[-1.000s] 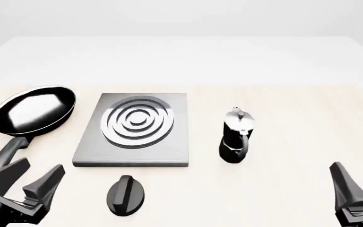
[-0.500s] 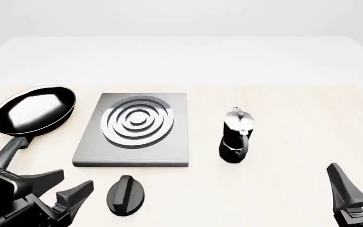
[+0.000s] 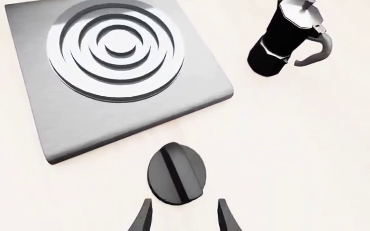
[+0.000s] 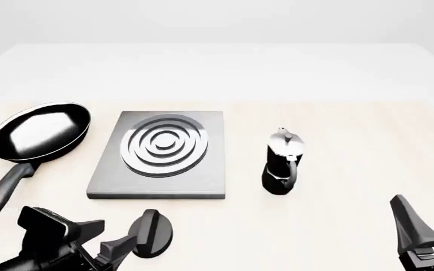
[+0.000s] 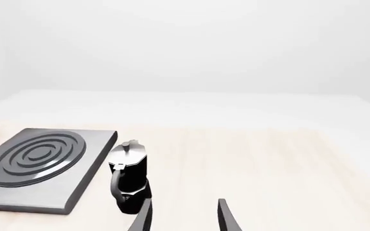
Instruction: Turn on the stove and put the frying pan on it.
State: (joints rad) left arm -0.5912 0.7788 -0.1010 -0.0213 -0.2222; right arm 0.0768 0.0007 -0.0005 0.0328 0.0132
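Observation:
The stove [image 4: 160, 155] is a flat grey slab with silver rings, left of the table's middle. Its black oval knob [image 4: 151, 232] lies apart from it, nearer the front edge. The frying pan [image 4: 40, 131] rests on the table left of the stove, its long handle pointing toward the front left. My left gripper [image 4: 105, 240] is open just left of the knob. In the left wrist view its fingertips [image 3: 145, 214] sit just short of the knob [image 3: 176, 179], holding nothing. My right gripper [image 4: 430, 217] is open and empty at the front right.
A black moka pot [image 4: 282, 164] with a silver lid stands right of the stove, its handle toward the front; the right wrist view shows the pot [image 5: 128, 175] beside the slab [image 5: 40, 166]. Pale tabletop stretches right of the pot.
My left gripper has swung right from beside the pan's handle to the knob, leaving the handle in full view. The right gripper has barely moved. Pan, stove and pot are where they were.

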